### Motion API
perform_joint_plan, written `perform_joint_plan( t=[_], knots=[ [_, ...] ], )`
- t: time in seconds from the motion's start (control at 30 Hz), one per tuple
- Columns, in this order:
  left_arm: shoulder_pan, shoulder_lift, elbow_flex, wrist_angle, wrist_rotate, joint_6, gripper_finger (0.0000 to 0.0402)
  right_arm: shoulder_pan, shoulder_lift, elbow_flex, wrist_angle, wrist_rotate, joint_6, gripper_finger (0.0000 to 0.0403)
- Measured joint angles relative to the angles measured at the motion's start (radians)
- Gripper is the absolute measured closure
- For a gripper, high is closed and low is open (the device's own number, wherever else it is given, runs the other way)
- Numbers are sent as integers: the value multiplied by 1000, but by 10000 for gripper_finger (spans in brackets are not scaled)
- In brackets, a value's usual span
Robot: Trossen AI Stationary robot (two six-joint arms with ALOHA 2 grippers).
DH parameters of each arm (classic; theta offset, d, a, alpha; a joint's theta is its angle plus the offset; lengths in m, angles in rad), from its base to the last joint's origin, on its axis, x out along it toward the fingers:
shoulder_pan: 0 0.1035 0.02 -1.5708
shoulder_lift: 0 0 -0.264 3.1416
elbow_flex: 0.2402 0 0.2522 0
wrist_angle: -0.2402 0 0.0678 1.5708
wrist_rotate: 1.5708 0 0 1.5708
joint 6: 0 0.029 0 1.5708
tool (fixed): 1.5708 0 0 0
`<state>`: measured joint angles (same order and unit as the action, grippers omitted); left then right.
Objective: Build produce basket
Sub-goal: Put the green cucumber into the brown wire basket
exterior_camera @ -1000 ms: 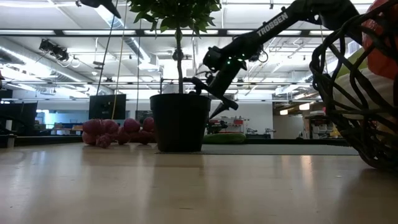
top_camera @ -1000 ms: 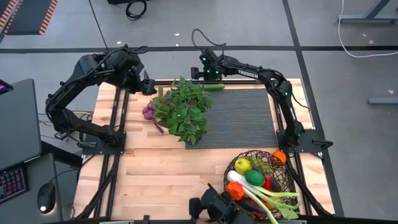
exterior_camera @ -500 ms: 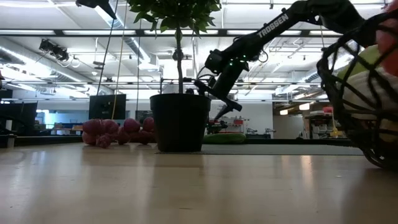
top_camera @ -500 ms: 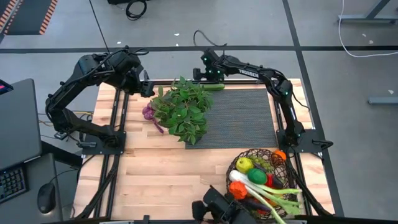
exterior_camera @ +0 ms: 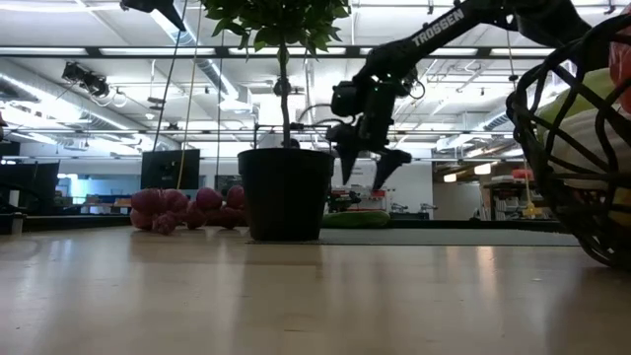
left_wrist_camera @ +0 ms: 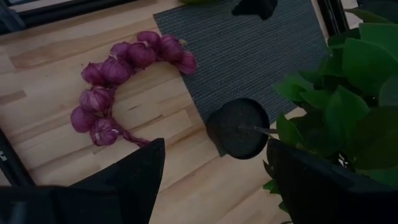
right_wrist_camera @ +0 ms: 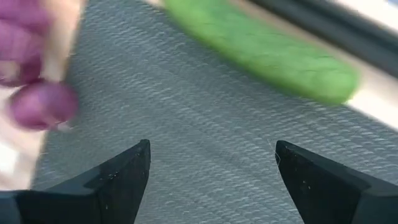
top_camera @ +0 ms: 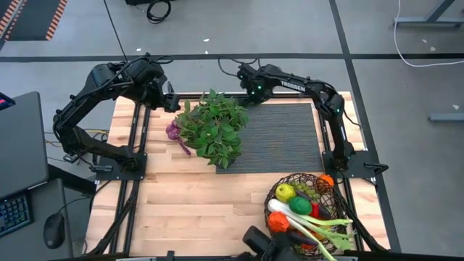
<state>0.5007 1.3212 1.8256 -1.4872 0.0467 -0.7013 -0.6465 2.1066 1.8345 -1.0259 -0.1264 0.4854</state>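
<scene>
Watching from the left: my left hand [top_camera: 172, 103] hangs with fingers apart above the purple onions [top_camera: 174, 131] beside the plant [top_camera: 212, 127]. My right hand [exterior_camera: 369, 170], fingers apart and empty, hovers over the cucumber [right_wrist_camera: 261, 51] at the mat's [top_camera: 283, 138] far edge. The basket [top_camera: 330, 214] sits part-filled at the desk's [top_camera: 188, 203] near right. I judge a careless descent could roll the cucumber off the edge or snag leaves.
</scene>
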Motion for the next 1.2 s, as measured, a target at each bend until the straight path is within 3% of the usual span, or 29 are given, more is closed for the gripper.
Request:
perform_joint_plan(
  t=[0.33, 0.5, 0.63, 0.9, 1.2],
  knots=[
    [0, 0, 0, 27, -1, -21, 114, -30, 3, -2, 62, -17, 1, 56],
    [0, 0, 0, 37, -1, -21, 114, -42, 13, 0, 176, -3, 4, 63],
    [0, 0, 0, 36, 2, -25, 114, -70, 39, -2, 234, -79, 18, 91],
    [-8, 0, 0, 33, 17, -34, 114, -53, 25, -1, 116, -188, 69, 125],
    [-6, 0, 0, 34, 12, -29, 114, 77, 20, -2, -29, -219, 70, 100]
  ],
)
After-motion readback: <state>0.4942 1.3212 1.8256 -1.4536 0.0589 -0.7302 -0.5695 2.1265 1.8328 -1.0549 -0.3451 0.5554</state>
